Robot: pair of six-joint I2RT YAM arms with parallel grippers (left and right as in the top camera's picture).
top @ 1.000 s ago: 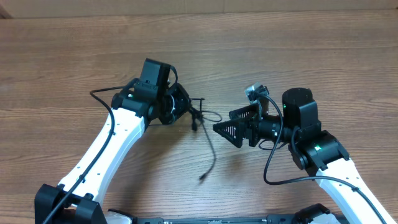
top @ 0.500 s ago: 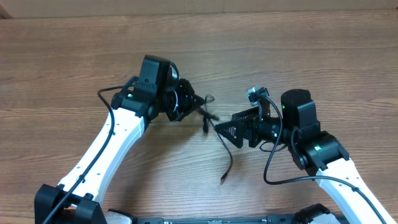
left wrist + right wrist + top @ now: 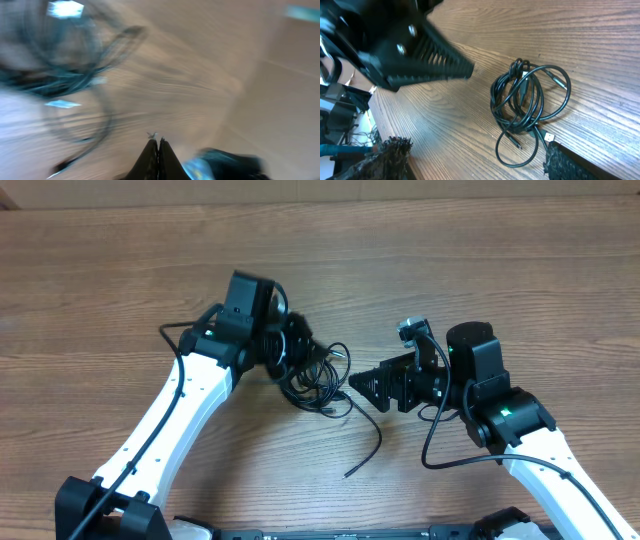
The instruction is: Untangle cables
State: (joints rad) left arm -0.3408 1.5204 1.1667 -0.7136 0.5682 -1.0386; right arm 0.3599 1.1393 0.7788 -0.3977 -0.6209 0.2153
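Wood-grain table, coiled black cables between closed left gripper and wide-open right gripper.

Robot lab bench, by the look of it. Plain wood-grain table. My two white-and-black arms, left and right, reach in from the table's near edge, with exposed black wiring looping off them. Off the table's side, my right wrist view shows blurred clutter: dark gear, cords, something blue. A pale strip lies past the table's far edge.
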